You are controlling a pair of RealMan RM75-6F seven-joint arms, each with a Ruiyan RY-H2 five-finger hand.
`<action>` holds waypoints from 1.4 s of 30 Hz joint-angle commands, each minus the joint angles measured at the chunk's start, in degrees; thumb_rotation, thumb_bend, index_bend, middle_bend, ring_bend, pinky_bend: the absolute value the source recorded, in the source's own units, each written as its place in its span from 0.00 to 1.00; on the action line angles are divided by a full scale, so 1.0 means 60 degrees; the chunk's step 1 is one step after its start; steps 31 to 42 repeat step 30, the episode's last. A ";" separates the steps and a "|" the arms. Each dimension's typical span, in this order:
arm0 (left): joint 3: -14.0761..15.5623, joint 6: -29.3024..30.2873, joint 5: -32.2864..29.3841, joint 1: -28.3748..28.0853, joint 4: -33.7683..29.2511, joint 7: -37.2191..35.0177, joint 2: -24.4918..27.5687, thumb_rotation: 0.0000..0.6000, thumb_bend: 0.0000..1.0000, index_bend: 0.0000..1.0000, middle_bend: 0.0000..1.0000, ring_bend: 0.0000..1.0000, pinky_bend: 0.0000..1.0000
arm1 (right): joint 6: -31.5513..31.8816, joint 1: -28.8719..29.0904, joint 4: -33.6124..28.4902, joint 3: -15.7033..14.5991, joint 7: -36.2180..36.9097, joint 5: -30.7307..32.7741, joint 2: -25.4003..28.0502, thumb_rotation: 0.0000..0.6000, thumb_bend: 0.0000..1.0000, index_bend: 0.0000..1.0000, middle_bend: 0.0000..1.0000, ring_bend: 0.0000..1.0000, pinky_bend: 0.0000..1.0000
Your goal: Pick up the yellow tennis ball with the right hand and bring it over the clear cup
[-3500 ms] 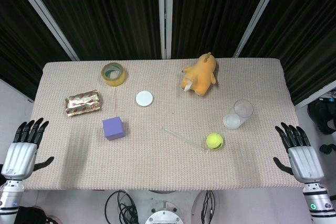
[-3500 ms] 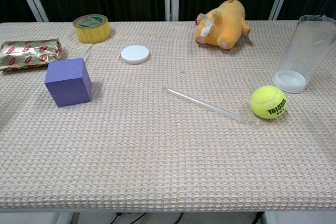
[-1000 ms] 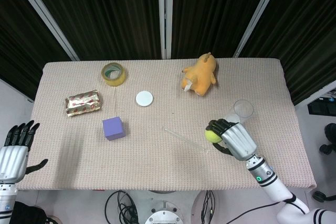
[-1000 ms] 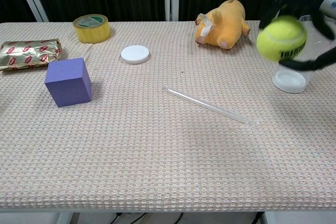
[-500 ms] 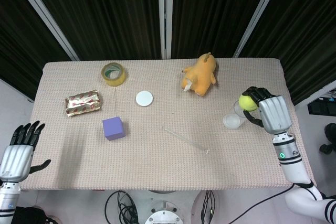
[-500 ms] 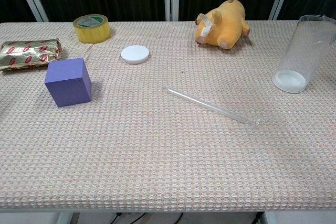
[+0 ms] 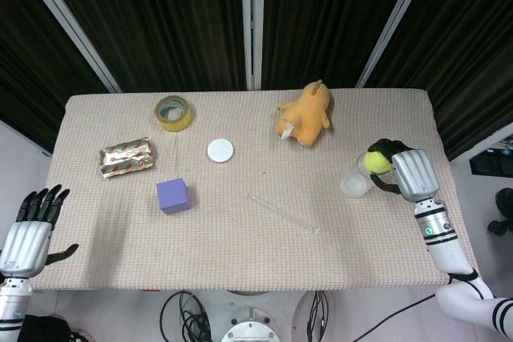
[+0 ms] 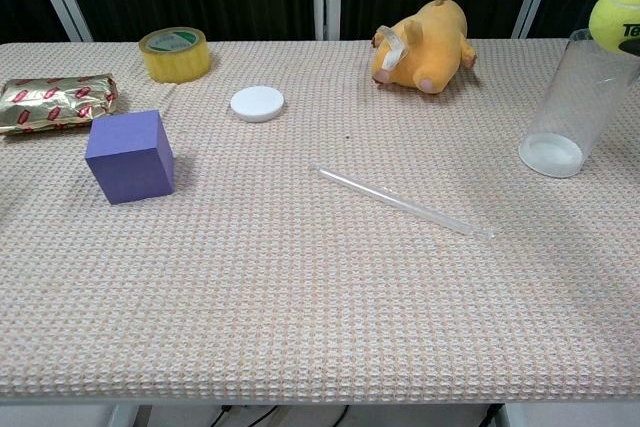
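Observation:
My right hand (image 7: 398, 171) grips the yellow tennis ball (image 7: 376, 161) and holds it just above the rim of the clear cup (image 7: 358, 178), which stands upright near the table's right edge. In the chest view the tennis ball (image 8: 618, 13) sits at the frame's right edge over the mouth of the clear cup (image 8: 577, 102); the hand itself is cut off there. My left hand (image 7: 29, 229) hangs open off the table's front left corner, holding nothing.
A clear straw (image 7: 284, 215) lies left of the cup. Further off are an orange plush toy (image 7: 304, 114), a white disc (image 7: 220, 150), a purple cube (image 7: 174, 195), a tape roll (image 7: 172, 112) and a foil packet (image 7: 127, 156).
Over the sequence my right hand took the ball off the table and carried it right to the cup. In the last half second the ball dropped slightly toward the cup's rim.

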 commanded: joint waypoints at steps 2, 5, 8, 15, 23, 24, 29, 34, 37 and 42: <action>-0.0013 0.0011 -0.0008 -0.0001 0.0000 -0.0035 -0.0007 1.00 0.05 0.00 0.00 0.00 0.00 | -0.0232 0.0028 -0.0077 -0.0032 0.0744 0.0034 0.0213 1.00 0.09 0.19 0.27 0.21 0.45; -0.0017 0.0031 0.0017 -0.0006 -0.0006 -0.0048 -0.0008 1.00 0.05 0.00 0.00 0.00 0.00 | -0.0103 0.0019 -0.0057 0.0015 0.1061 -0.0045 0.0255 1.00 0.07 0.12 0.20 0.13 0.36; -0.0016 0.0039 0.0033 -0.0009 -0.0026 -0.0035 0.0002 1.00 0.04 0.00 0.00 0.00 0.00 | -0.0069 0.0007 -0.0079 0.0021 0.1285 -0.0069 0.0312 1.00 0.07 0.10 0.19 0.11 0.32; -0.0008 0.0043 0.0024 -0.0001 -0.0047 -0.0022 0.0025 1.00 0.04 0.00 0.00 0.00 0.00 | 0.0458 -0.0234 -0.0267 0.0000 0.1651 -0.0268 0.0507 1.00 0.07 0.10 0.19 0.11 0.32; -0.0015 0.0215 0.0116 0.0051 -0.0138 0.0040 0.0089 1.00 0.04 0.00 0.00 0.00 0.00 | 0.2737 -0.1819 -0.0590 -0.0808 0.0703 -0.1171 0.1094 1.00 0.06 0.03 0.12 0.02 0.14; -0.0027 0.0250 0.0145 0.0049 -0.0133 0.0035 0.0092 1.00 0.04 0.00 0.00 0.00 0.00 | 0.2929 -0.2147 -0.0635 -0.1026 0.0232 -0.1137 0.1185 1.00 0.05 0.01 0.07 0.00 0.07; -0.0099 0.0311 0.0260 -0.0024 -0.0011 0.0025 0.0031 1.00 0.04 0.00 0.00 0.00 0.00 | 0.3196 -0.3164 -0.0912 -0.1615 -0.0916 -0.0595 0.1309 1.00 0.05 0.00 0.00 0.00 0.00; -0.0110 0.0312 0.0283 -0.0043 0.0003 0.0038 0.0017 1.00 0.04 0.00 0.00 0.00 0.00 | 0.3174 -0.3297 -0.0941 -0.1695 -0.0953 -0.0494 0.1315 1.00 0.05 0.00 0.00 0.00 0.00; -0.0110 0.0312 0.0283 -0.0043 0.0003 0.0038 0.0017 1.00 0.04 0.00 0.00 0.00 0.00 | 0.3174 -0.3297 -0.0941 -0.1695 -0.0953 -0.0494 0.1315 1.00 0.05 0.00 0.00 0.00 0.00; -0.0110 0.0312 0.0283 -0.0043 0.0003 0.0038 0.0017 1.00 0.04 0.00 0.00 0.00 0.00 | 0.3174 -0.3297 -0.0941 -0.1695 -0.0953 -0.0494 0.1315 1.00 0.05 0.00 0.00 0.00 0.00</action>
